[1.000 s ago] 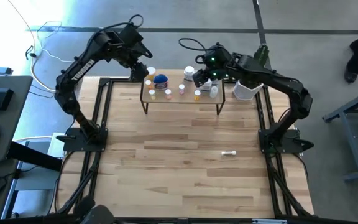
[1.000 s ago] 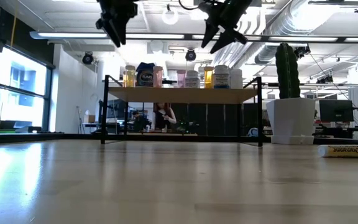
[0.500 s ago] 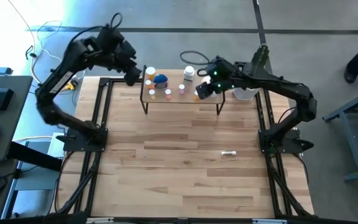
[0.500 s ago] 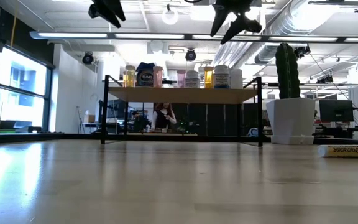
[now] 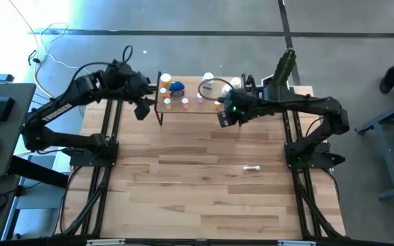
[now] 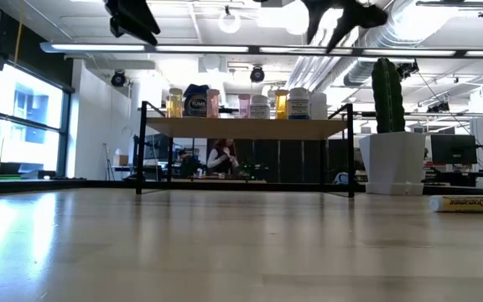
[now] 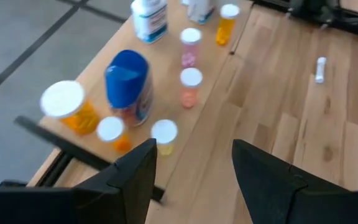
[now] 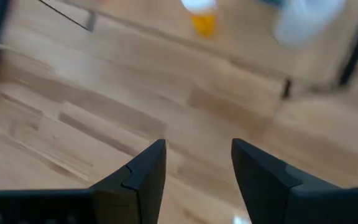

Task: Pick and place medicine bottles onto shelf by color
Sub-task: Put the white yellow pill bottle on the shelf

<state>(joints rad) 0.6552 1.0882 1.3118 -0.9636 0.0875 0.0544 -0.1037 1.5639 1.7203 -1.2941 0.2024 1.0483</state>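
Note:
The shelf (image 5: 195,109) stands at the table's far side on thin black legs, its board (image 6: 246,127) carrying several medicine bottles. Among them are a blue-lidded jar (image 7: 128,84), an orange bottle with a white lid (image 7: 64,107), pink ones (image 7: 190,86) and a white one (image 7: 149,15). One white bottle (image 5: 252,167) lies on its side on the table at the near right. My left gripper (image 5: 142,109) hangs open off the shelf's left end. My right gripper (image 5: 223,119) hangs open in front of the shelf's right part. Both hold nothing.
A white pot with a tall green cactus (image 6: 391,159) stands on the table just right of the shelf. Black frame rails (image 5: 108,130) run along the table's left and right sides. Bare wood (image 5: 197,191) stretches from the shelf to the near edge.
Both grippers have drawn back from above the shelf toward the table's near edge, staying open and empty. The left one has kept its height and now sits off the shelf's left end. The right one has rolled as it went. The bottles have stayed put.

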